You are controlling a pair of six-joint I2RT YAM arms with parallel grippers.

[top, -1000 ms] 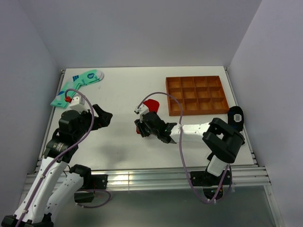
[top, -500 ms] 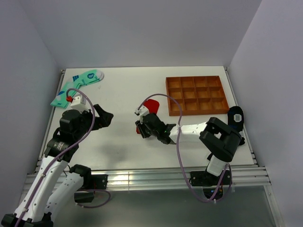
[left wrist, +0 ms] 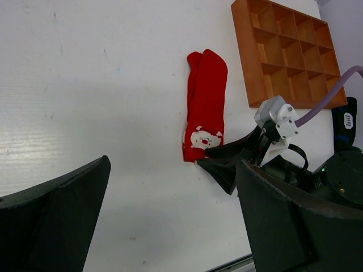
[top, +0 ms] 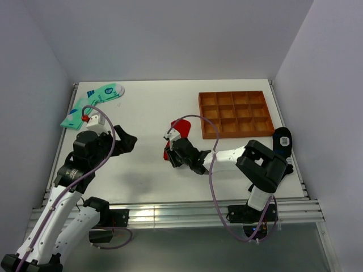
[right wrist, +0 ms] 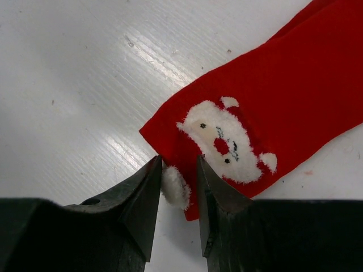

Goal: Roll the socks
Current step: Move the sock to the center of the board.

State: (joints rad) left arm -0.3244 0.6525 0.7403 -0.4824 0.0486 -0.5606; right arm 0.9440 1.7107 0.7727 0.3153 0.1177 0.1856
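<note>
The red socks (left wrist: 205, 102) lie flat and stacked in mid-table, a white bear face near their near end (right wrist: 283, 96). In the top view they show as red (top: 180, 126) partly under my right arm. My right gripper (right wrist: 179, 161) sits low at that near end, jaws narrowed to a small gap that straddles the cuff edge and a white pompom, one finger (right wrist: 142, 192) touching the pompom. It also shows from above (top: 168, 154). My left gripper (top: 126, 140) hovers wide open to the left of the socks (left wrist: 173, 170), holding nothing.
A brown compartment tray (top: 233, 93) stands at the back right, right of the socks (left wrist: 244, 56). A mint-green sock (top: 96, 97) lies at the back left corner. A black sock (top: 282, 139) lies by the right edge.
My right gripper's jaws have narrowed around the socks' near end and the arm has edged slightly down. The left arm has barely moved.
</note>
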